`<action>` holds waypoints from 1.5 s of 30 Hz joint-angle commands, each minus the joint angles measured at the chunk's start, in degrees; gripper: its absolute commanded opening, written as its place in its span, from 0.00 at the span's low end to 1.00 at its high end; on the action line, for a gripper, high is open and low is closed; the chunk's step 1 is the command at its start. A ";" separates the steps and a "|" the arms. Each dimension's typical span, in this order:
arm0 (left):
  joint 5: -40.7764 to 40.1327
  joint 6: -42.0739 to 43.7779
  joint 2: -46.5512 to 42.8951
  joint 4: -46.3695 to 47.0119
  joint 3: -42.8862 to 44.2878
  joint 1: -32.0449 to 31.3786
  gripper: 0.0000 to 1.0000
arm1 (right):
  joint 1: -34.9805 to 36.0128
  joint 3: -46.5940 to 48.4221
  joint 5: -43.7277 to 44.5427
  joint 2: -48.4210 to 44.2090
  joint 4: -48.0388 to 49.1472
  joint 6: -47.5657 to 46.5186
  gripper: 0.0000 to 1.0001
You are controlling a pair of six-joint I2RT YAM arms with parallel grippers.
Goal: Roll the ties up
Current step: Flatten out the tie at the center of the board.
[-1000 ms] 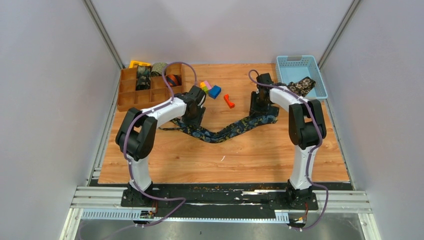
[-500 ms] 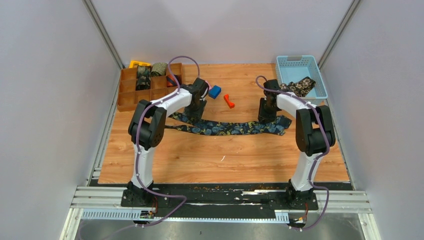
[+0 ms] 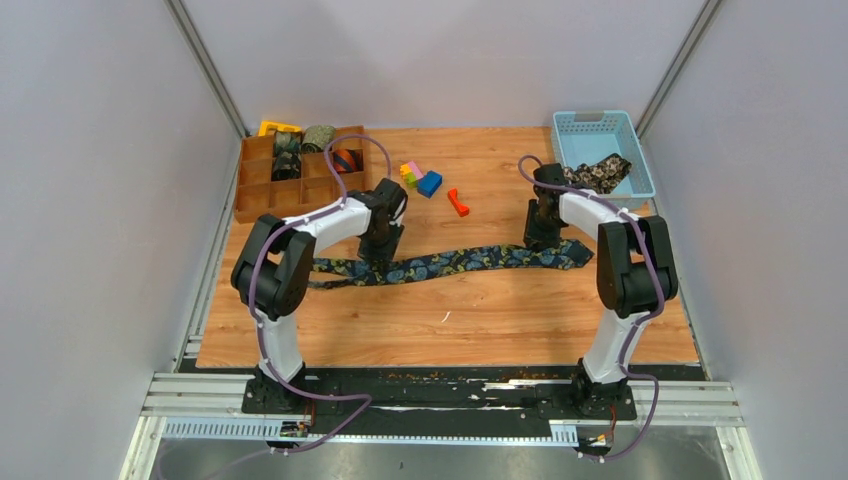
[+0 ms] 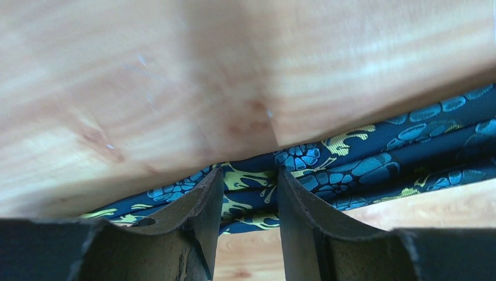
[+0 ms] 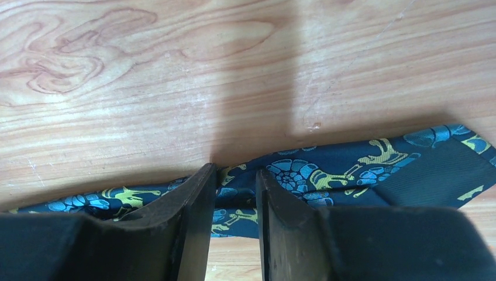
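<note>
A navy tie with gold-teal paisley lies stretched left to right across the wooden table. My left gripper pinches it near its left part; in the left wrist view the fingers close on bunched fabric. My right gripper pinches it near the wide right end; in the right wrist view the fabric folds between the fingers. A black-tan floral tie lies inside the blue basket. Coiled ties sit in the wooden organiser, one orange-navy striped.
The wooden organiser stands at the back left, the blue basket at the back right. Coloured plastic blocks and a red piece lie behind the tie. Grey walls close in on both sides.
Both grippers pulled the tie from a sagging V into a nearly straight line. The left gripper moved toward the near left; the right gripper moved right and toward the near side.
</note>
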 commanded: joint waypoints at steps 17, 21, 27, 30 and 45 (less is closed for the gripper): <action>6.46 -3.55 -19.21 -3.15 -8.77 -5.70 0.53 | -1.07 3.14 5.32 -5.97 -10.00 -4.64 0.35; 0.77 -4.35 -26.93 0.52 -10.81 -5.63 0.71 | -0.23 4.20 5.01 -9.61 -11.81 -4.51 0.39; 1.53 -8.36 -37.15 8.92 -18.01 -3.17 1.00 | 2.78 -0.36 4.56 -16.58 -10.51 -0.75 0.45; 7.35 -10.03 -39.94 12.22 -22.57 -0.54 1.00 | 5.24 -5.45 3.74 -19.88 -7.61 1.76 0.45; 2.30 -13.73 -57.27 10.93 -37.38 -0.43 0.92 | 4.32 -17.61 2.55 -20.55 1.97 4.16 0.45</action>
